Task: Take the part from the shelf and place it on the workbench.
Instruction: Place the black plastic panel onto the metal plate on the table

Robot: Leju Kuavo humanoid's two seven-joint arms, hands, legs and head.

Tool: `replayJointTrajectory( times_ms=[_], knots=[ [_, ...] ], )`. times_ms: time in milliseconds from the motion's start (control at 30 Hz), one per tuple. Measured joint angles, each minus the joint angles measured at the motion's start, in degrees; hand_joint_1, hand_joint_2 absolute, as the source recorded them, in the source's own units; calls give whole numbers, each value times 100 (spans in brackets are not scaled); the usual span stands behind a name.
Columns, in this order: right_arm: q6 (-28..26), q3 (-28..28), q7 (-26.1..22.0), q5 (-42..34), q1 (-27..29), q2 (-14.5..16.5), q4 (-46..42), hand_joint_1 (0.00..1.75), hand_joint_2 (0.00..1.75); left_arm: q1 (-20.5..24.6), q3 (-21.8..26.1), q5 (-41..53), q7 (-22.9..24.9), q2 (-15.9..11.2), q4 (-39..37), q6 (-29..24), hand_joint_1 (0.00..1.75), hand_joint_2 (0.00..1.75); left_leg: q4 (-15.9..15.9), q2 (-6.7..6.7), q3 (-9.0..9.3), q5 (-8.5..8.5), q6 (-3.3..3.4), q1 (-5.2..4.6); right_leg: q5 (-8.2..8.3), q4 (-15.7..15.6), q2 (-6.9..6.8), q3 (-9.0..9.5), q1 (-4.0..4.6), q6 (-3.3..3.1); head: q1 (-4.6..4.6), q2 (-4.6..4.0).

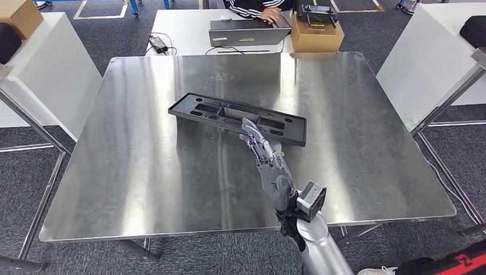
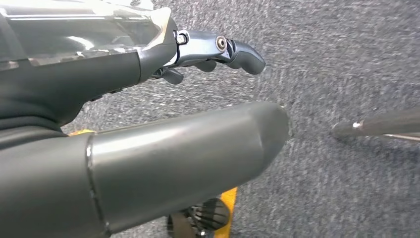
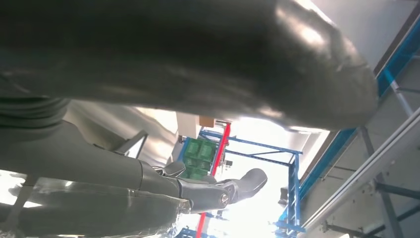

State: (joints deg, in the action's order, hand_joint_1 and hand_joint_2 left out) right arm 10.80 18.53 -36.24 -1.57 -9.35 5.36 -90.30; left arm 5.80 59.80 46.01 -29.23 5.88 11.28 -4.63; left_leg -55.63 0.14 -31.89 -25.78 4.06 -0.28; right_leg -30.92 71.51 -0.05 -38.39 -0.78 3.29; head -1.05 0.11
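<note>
On the steel workbench [image 1: 143,172] lies the black part [image 1: 235,117], a long flat tray with slotted recesses, set at a slant near the middle. Fingertips [image 1: 248,127] of the right hand [image 1: 268,163] overlap the part's near edge; its fingers are stretched out flat and grip nothing, though whether they touch the part or hover above it cannot be told. The right wrist view is dark and blurred, with blue framing [image 3: 292,178] behind. From the left wrist view, the left hand [image 2: 148,144] hangs over grey carpet [image 2: 346,59], its fingers partly spread and holding nothing. Beyond the bench, a seated person [image 1: 258,8] is cut off by the frame, beside a laptop [image 1: 246,33] and a cardboard box [image 1: 316,35].
</note>
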Motion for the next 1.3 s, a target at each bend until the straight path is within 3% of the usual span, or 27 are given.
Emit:
replayJointTrajectory(
  times_ms=[33, 100, 167, 200, 267, 333, 400, 433, 467, 500, 567, 633, 667, 733, 800, 833, 900, 933, 967, 1000, 1067, 1133, 1167, 1200, 1267, 1300],
  knots=[
    [0, 0, 0, 0, 0, -2, -1, 0, 0, 0, 0, 0, 0, 3, -1, 2, 0, 0, -25, -4, -57, 29, -11, -4, 105, -357, 0, 280, 3, 35, 0, 0],
    [0, 1, 0, 1, -6, -1, -5, 0, 0, 1, 1, 0, 0, 7, 0, 2, 0, 0, -80, -13, -148, 75, -46, -18, 195, -1215, 3, 863, 24, 7, 3, 0],
    [-2, 0, 0, 3, -12, 1, -18, 0, 0, 2, 3, 0, 0, 8, 1, 4, 0, 0, -110, -17, -191, 128, -98, -29, 189, -1606, 6, 1094, 58, -69, 3, 0],
    [-8, -1, 0, 4, -13, 1, -24, 0, 0, 2, 5, 0, -2, 9, 1, 13, 0, 0, -110, -19, -201, 161, -129, -31, 221, -1615, 5, 1087, 72, -101, 3, 0],
    [-33, -3, -1, 12, -19, 0, -34, 0, 0, -4, 13, 0, -4, 3, -1, 34, 0, 0, -163, -28, -259, 108, -200, -20, 294, -1641, -5, 1024, 11, -194, 4, 0],
    [-72, -15, -14, 21, -2, 1, -61, 0, 0, -10, 17, 1, -5, -2, -1, 49, 0, 0, -505, -36, -406, -275, -279, 10, 393, -1660, -25, 942, -49, -303, 13, 0],
    [-111, -59, -37, 23, 37, -2, -106, 0, 0, -13, 17, 6, -5, 1, -1, 52, 0, 0, -1206, -35, -618, -791, -357, 58, 483, -1654, -39, 825, -44, -336, 20, 0],
    [-127, -94, -49, 20, 66, -4, -132, 0, 0, -13, 17, 9, -5, 0, -1, 52, 0, 0, -1525, -34, -688, -922, -393, 86, 528, -1649, -45, 763, -44, -325, 20, 0],
    [-139, -137, -58, 15, 101, -8, -161, 0, 0, -14, 17, 11, -5, -1, -1, 52, 0, 0, -1702, -32, -687, -916, -425, 116, 569, -1635, -48, 697, -51, -304, 20, 0],
    [-147, -181, -66, 10, 136, -12, -193, 0, 0, -14, 17, 13, -5, -2, -1, 52, 0, 0, -1679, -31, -591, -795, -453, 148, 606, -1612, -51, 631, -63, -283, 20, 0],
    [-157, -265, -79, -3, 183, -17, -269, 0, 0, -12, 17, 18, -3, -3, 0, 50, 0, 0, -1070, -30, -134, -487, -505, 209, 656, -1527, -52, 499, -93, -231, 21, 0],
    [-167, -342, -92, -19, 217, -18, -363, 0, 0, -4, 17, 30, 1, 0, 2, 43, 0, 0, -390, -49, 294, -435, -521, 211, 705, -1451, -51, 397, -86, -163, 19, 0],
    [-171, -381, -98, -28, 236, -18, -412, 0, 0, -2, 17, 42, 2, 1, 2, 39, 0, 0, -226, -61, 375, -473, -506, 195, 737, -1435, -51, 369, -70, -115, 15, 0],
    [-173, -458, -107, -44, 279, -18, -490, 0, 0, -8, 17, 62, 12, 0, 3, 34, 0, 0, -191, -71, 323, -442, -408, 146, 822, -1452, -51, 343, -48, 9, 3, 0],
    [-158, -527, -113, -48, 322, -22, -533, 0, 0, -7, 17, 73, 24, 5, 3, 34, 0, 0, -168, -48, 237, -339, -254, 122, 714, -1344, -44, 246, -53, 54, 0, 0],
    [-144, -554, -116, -45, 338, -24, -545, 0, 0, -4, 18, 75, 27, 6, 3, 34, 0, 0, -152, -35, 179, -276, -175, 118, 533, -1151, -41, 154, -55, 26, -9, 0],
    [-121, -595, -120, -25, 357, -26, -555, 0, 0, -2, 19, 80, 27, 2, 4, 37, 0, 0, -151, -18, 37, -147, -80, 103, 21, -426, -34, -87, -55, -63, -30, 0],
    [-115, -612, -122, -4, 370, -27, -557, 0, 0, -2, 20, 82, 26, 1, 4, 41, 0, 0, -153, -13, -43, -83, -65, 89, -152, -48, -31, -169, -51, -68, -33, 0],
    [-112, -630, -124, 22, 387, -28, -557, 0, 0, -3, 20, 84, 26, 1, 4, 45, 0, 0, -156, -8, -124, -20, -59, 74, -221, 218, -27, -183, -44, -42, -33, 0],
    [-108, -643, -126, 49, 407, -28, -557, 0, 0, -4, 20, 88, 25, 3, 4, 49, 0, 0, -158, -7, -199, 40, -58, 58, -176, 285, -24, -102, -34, 3, -33, 0],
    [-103, -655, -132, 92, 436, -28, -557, 0, 0, -5, 19, 96, 25, 7, 4, 52, 0, 0, -162, -11, -334, 157, -71, 34, 67, -210, -20, 371, -9, 62, -33, 0],
    [-103, -657, -140, 120, 441, -22, -575, 0, 0, -4, 19, 110, 25, 8, 4, 53, 0, 0, -167, -18, -425, 261, -110, 15, 106, -1129, -16, 1005, 32, -2, -32, 0],
    [-105, -660, -146, 131, 443, -19, -589, 0, 0, -3, 19, 122, 25, 8, 4, 55, 0, 0, -164, -19, -448, 314, -138, 9, 70, -1457, -14, 1192, 52, -47, -29, 0],
    [-109, -664, -152, 143, 449, -16, -604, 0, 0, -3, 20, 132, 25, 8, 4, 58, 0, 0, -157, -18, -462, 363, -168, 6, 30, -1643, -12, 1280, 73, -87, -28, 0],
    [-121, -676, -159, 164, 480, -12, -615, 0, 0, -15, 20, 149, 25, 1, 4, 60, 0, 0, -158, -25, -491, 413, -231, 9, 89, -1687, -21, 1221, 44, -151, -22, 0],
    [-126, -681, -160, 177, 500, -8, -616, 0, 0, -25, 20, 152, 24, -3, 4, 57, 0, 0, -222, -29, -527, 309, -262, 18, 136, -1687, -30, 1182, 13, -198, -19, 0]
  ],
)
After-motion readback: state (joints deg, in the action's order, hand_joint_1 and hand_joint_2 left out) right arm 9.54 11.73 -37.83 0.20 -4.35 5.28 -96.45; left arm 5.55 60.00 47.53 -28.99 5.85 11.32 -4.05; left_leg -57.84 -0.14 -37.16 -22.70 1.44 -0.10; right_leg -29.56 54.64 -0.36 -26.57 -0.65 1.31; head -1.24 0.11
